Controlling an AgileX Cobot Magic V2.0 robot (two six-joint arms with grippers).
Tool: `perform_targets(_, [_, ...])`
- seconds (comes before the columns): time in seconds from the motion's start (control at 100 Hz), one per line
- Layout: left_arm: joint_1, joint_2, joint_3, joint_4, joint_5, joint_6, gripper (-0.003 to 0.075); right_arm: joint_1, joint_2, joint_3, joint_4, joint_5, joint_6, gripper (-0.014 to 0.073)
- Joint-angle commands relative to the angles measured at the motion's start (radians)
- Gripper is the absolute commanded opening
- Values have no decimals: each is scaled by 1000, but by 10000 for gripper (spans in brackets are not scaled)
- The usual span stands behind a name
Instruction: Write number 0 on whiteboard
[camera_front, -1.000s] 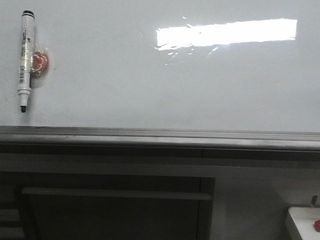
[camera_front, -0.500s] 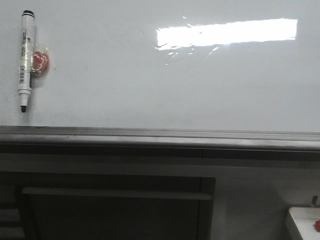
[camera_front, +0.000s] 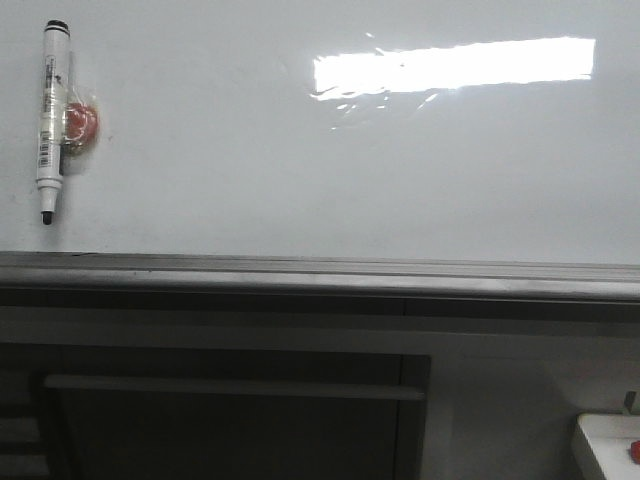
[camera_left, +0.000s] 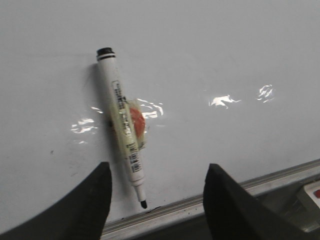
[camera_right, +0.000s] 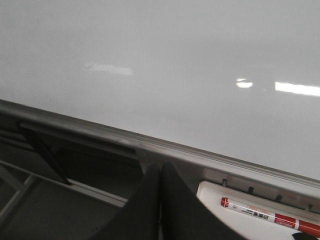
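The whiteboard (camera_front: 330, 170) fills the upper front view, glossy white with a bright rectangular reflection and a grey edge rail (camera_front: 320, 275). No number 0 shows on it. A white marker (camera_front: 50, 120) with a black tip pointing down hangs at the board's far left, fixed by an orange-red holder (camera_front: 80, 125). In the left wrist view the marker (camera_left: 122, 127) lies just beyond my open, empty left gripper (camera_left: 157, 172), nearer its left finger. My right gripper (camera_right: 161, 172) is shut and empty, below the rail (camera_right: 150, 142). Neither gripper shows in the front view.
A small white box (camera_front: 608, 448) with a red part sits at the lower right; in the right wrist view this box (camera_right: 215, 195) holds a red-capped marker (camera_right: 265, 214). A dark frame with a grey crossbar (camera_front: 235, 387) lies under the rail.
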Motion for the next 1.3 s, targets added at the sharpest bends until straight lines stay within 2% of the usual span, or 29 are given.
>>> perform_targets(0.0, [-53, 89, -27, -8, -174, 3, 368, 36, 36, -23, 28, -76, -36, -50])
perform_targets(0.22, [-71, 294, -27, -48, -310, 1, 368, 212, 64, -23, 28, -145, -43, -50])
perform_targets(0.34, [-73, 372, -31, -62, -404, 1, 368, 269, 77, -23, 28, -195, -43, -50])
perform_targets(0.64, [-73, 508, -35, -90, -557, -32, 368, 282, 124, -23, 28, -221, -43, -50])
perform_targets(0.76, [-73, 532, -54, -90, -560, -32, 363, 282, 133, -23, 28, -223, -43, -50])
perform_targets(0.82, [-73, 541, -56, -92, -560, -32, 322, 282, 135, -23, 28, -224, -43, -50])
perform_targets(0.99, [-73, 541, -56, -92, -496, -34, -18, 282, 135, -23, 28, -275, -43, -50])
perform_targets(1.17, [-73, 540, -56, -63, -439, -44, -20, 282, 156, -25, 167, -309, -43, -50])
perform_targets(1.29, [-75, 507, -56, 82, -417, -50, -20, 284, 263, -47, 210, -196, -99, -50])
